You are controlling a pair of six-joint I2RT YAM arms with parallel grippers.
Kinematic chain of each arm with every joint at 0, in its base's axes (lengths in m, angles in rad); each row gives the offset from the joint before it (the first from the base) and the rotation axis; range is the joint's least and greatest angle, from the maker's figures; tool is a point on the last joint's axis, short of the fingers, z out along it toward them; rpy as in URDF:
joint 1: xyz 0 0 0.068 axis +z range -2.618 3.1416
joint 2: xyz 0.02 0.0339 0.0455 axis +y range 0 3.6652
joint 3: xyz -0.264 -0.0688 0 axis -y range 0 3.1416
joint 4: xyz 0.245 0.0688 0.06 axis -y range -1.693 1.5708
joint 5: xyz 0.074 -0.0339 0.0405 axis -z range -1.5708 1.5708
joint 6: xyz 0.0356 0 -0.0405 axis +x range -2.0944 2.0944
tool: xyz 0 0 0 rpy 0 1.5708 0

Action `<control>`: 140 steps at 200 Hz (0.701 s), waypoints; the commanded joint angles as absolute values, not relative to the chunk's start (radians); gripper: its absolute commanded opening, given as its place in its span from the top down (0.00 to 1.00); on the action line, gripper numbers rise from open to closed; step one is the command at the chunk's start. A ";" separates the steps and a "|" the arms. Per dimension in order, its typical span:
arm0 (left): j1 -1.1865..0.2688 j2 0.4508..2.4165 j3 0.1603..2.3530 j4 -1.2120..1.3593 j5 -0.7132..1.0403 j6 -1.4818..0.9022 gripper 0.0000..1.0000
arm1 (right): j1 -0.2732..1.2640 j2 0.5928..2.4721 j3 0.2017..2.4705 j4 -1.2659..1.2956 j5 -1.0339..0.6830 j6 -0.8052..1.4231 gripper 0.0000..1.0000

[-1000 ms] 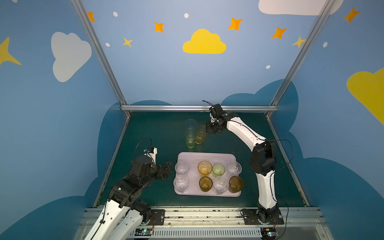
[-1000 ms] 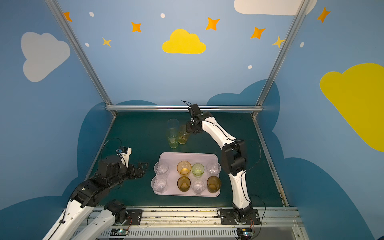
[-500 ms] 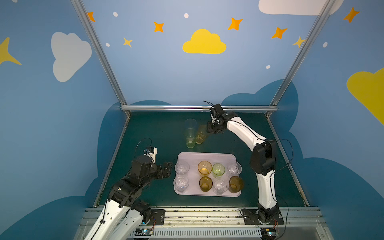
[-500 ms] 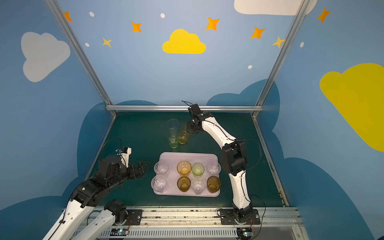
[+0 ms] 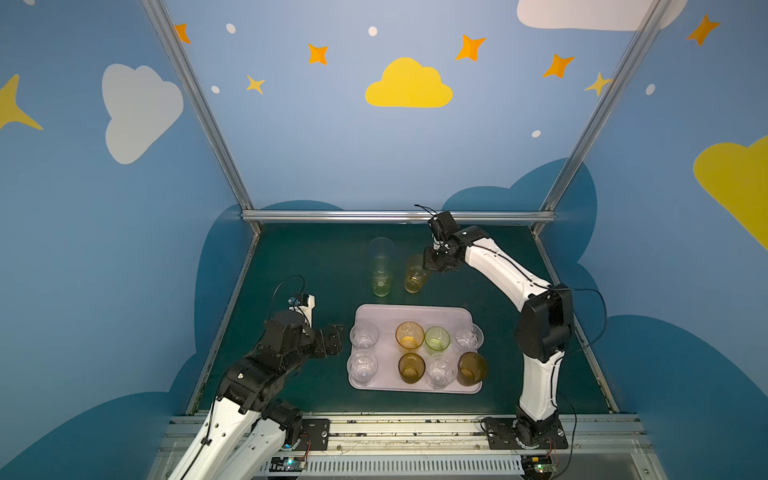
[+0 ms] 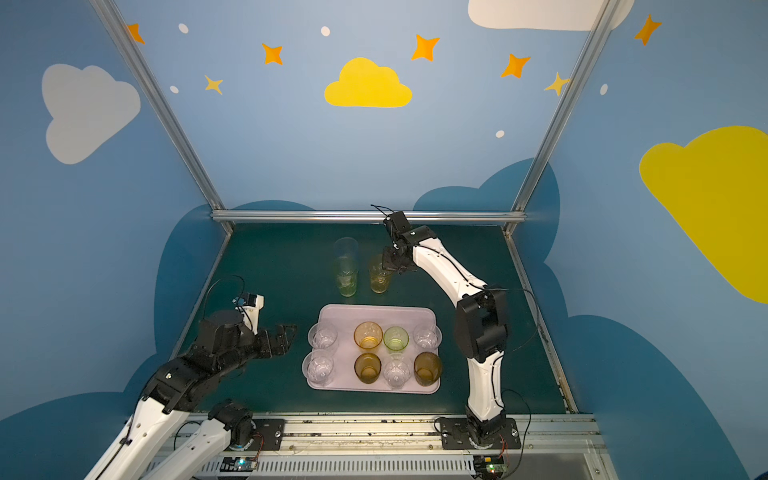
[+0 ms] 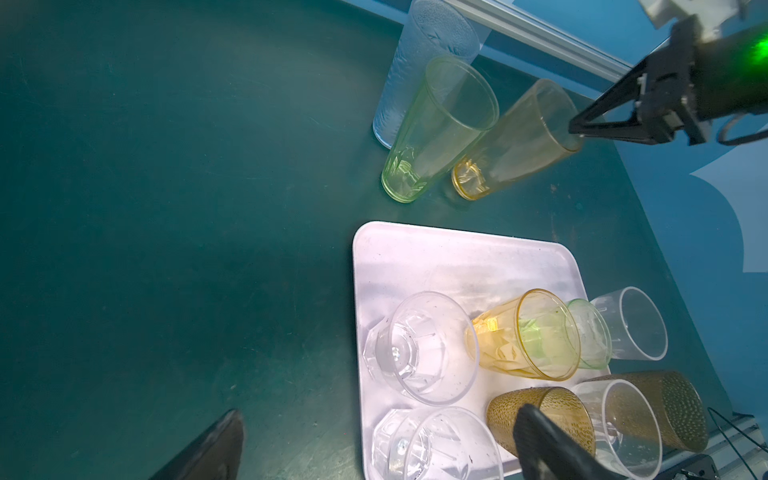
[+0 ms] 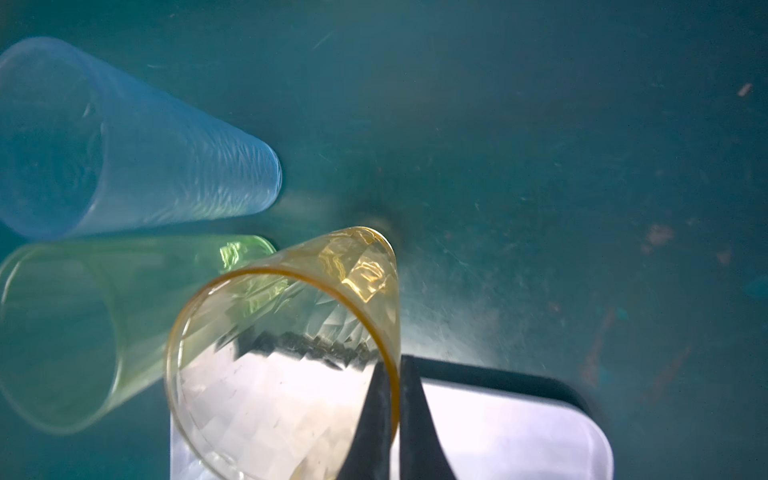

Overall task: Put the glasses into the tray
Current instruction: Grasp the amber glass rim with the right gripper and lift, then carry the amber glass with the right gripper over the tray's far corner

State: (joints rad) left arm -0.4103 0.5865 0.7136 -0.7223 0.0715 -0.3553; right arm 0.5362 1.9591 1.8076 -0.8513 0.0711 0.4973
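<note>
**Rim pinch on the tall amber glass beyond the tray**

The dark green table [image 5: 291, 270] carries the tray [image 5: 411, 313] near its front. Eight short glasses [image 5: 409, 336] are set in the tray in two rows, and the strip along its far edge is bare. Just beyond that edge three tall tumblers are grouped: the pale blue glass [image 5: 380, 249] farthest, the green glass [image 5: 381, 278] and the tall amber glass [image 5: 415, 276] nearer. The amber rim is pinched by the right gripper [image 8: 397, 415], one finger inside and one outside. The left gripper [image 5: 334, 343] is held wide and empty beside the tray's left end. A straight lift is advised, so that the green glass is not toppled. The base is best lowered onto the bare strip.
</note>
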 commanded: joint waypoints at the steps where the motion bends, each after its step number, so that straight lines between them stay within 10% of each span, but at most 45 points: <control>1: -0.405 0.583 0.714 -0.724 0.074 -0.356 0.00 | 0.531 1.869 1.771 -0.826 0.096 0.500 1.00; 140: -0.410 0.569 0.710 -0.726 0.063 -0.360 0.00 | 0.514 1.451 1.462 -0.826 0.126 0.499 1.00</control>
State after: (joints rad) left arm -0.4103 0.5739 0.7132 -0.7223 0.0669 -0.3557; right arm 0.5186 1.5398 1.4902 -0.8349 0.1146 0.4973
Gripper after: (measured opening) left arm 0.996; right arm 0.047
